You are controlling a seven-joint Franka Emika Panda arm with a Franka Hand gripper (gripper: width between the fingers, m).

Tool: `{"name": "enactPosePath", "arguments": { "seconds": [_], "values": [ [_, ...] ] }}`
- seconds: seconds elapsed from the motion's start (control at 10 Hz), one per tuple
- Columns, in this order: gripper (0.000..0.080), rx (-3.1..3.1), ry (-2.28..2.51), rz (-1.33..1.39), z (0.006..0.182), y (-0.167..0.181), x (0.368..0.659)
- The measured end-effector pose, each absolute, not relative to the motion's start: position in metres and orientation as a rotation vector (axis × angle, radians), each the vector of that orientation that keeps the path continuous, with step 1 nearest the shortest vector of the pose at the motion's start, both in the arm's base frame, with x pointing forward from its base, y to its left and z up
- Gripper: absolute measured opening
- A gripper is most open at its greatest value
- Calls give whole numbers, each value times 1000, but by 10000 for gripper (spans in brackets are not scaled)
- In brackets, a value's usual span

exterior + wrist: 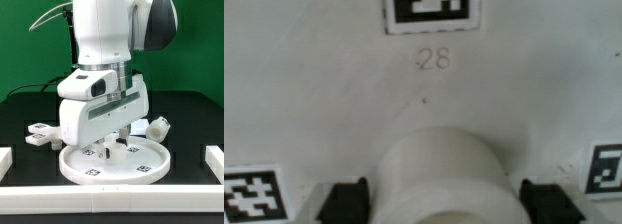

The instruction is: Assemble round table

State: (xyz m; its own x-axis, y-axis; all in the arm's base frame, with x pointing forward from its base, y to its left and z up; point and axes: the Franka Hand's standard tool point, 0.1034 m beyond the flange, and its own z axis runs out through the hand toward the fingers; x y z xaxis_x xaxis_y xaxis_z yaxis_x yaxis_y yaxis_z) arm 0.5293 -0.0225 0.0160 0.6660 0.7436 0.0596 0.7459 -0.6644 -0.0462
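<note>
The large rimmed round disc (pixel 112 160) lies flat on the black table at the front centre, tags on its face. In the wrist view its white face (pixel 331 100) fills the picture, with the number 28 and tags on it. My gripper (pixel 118 138) points straight down over the disc's middle. It is shut on the disc's own raised centre post, which stands upright between the black pads (pixel 345 200). The cross-shaped base (pixel 40 134) lies on the table at the exterior view's left, apart from the disc.
The short white cylinder leg (pixel 158 128) lies behind the disc at the exterior view's right. White border rails run along the left (pixel 5 157), right (pixel 214 160) and front (pixel 110 204) edges. The arm's body hides the table behind the disc.
</note>
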Motion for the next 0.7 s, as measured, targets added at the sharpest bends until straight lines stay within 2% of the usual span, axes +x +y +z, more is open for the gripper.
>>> {"name": "enactPosePath", "arguments": {
  "seconds": [0.4, 0.7],
  "values": [
    [406, -2806, -1257, -55, 16, -21, 530],
    [407, -2776, -1297, -78, 16, 11, 545]
  ]
}}
